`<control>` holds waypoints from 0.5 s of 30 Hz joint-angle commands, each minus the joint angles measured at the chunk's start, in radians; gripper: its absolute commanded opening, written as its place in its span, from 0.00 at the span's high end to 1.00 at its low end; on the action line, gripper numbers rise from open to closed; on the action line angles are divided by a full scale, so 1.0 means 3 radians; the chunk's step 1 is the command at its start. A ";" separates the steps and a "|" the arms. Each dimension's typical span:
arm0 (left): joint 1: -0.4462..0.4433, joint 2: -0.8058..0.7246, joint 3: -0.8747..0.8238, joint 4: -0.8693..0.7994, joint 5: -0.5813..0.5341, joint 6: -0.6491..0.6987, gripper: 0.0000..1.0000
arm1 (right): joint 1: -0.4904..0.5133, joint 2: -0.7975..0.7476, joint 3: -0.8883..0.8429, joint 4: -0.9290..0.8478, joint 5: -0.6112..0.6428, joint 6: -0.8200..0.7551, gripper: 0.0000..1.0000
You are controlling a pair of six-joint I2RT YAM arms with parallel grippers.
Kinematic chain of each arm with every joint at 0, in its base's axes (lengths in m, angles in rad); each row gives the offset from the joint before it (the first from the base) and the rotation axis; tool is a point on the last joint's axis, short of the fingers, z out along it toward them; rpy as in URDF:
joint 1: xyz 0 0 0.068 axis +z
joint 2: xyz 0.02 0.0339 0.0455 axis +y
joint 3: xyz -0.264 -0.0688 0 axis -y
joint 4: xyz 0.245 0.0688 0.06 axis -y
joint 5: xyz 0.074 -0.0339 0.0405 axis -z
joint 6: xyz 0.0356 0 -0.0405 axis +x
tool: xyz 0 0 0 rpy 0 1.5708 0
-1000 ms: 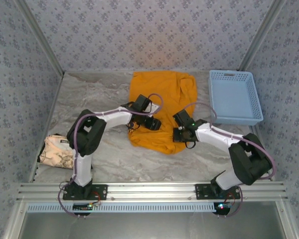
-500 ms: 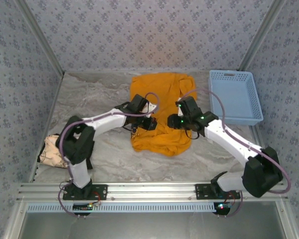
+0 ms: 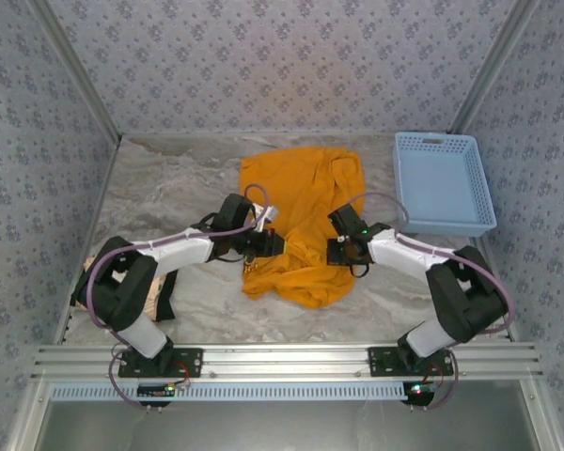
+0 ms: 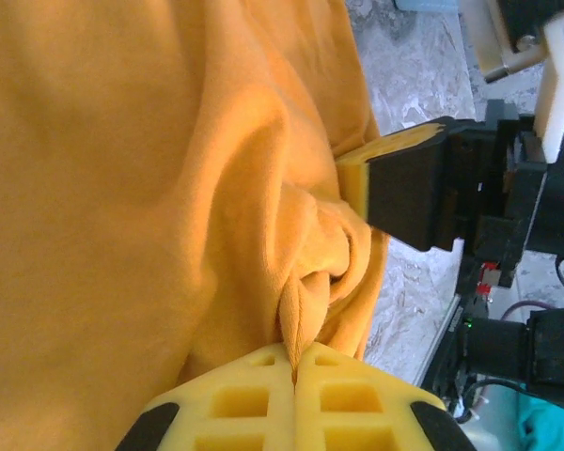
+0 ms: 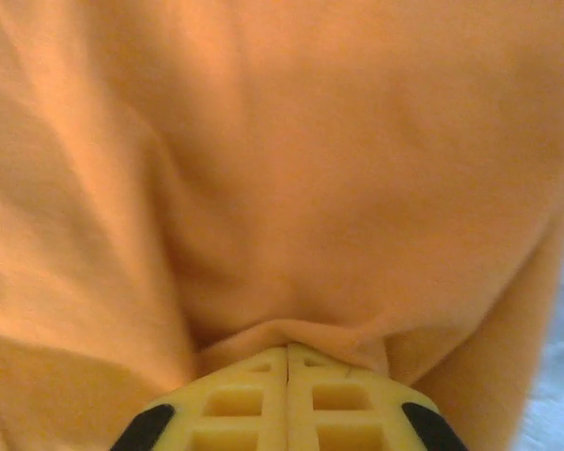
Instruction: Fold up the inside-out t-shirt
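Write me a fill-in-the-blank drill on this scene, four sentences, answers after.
1. The blue basket stands to the ____ of the t-shirt.
2. The left gripper has its jaws ____ on the t-shirt.
3. The right gripper pinches a fold of the ____.
4. The basket holds ____.
Missing words: right; shut; t-shirt; nothing.

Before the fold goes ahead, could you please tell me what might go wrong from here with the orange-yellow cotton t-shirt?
1. The left gripper pinches a twisted bunch of the orange-yellow cotton t-shirt, perhaps several layers, so lifting may drag it crooked.
2. The right gripper holds only a small fold; it could slip out.
3. The shirt lies rumpled, so creases may get folded in.
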 commanded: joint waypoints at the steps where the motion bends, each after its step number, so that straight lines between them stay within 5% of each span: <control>1: 0.0077 -0.0081 -0.0045 0.0175 0.0230 -0.0265 1.00 | 0.0073 -0.0530 0.0039 -0.0132 -0.0205 -0.0295 0.74; 3: 0.0094 -0.0017 -0.0042 0.0194 0.0270 -0.0422 1.00 | 0.0295 -0.0735 0.0189 -0.0308 -0.0147 -0.0352 0.66; 7: 0.0081 0.0085 -0.0021 0.0288 0.0368 -0.0661 1.00 | 0.0674 -0.0675 0.0218 0.0031 -0.0250 -0.0153 0.63; 13: 0.0076 0.0090 0.0068 0.0083 0.0382 -0.0710 1.00 | 0.1018 -0.0035 0.0054 0.0873 0.0143 0.0088 0.57; 15: 0.0077 0.0096 0.0127 -0.0048 0.0428 -0.0744 1.00 | 0.1050 0.0303 0.0181 0.0762 0.0588 0.0267 0.57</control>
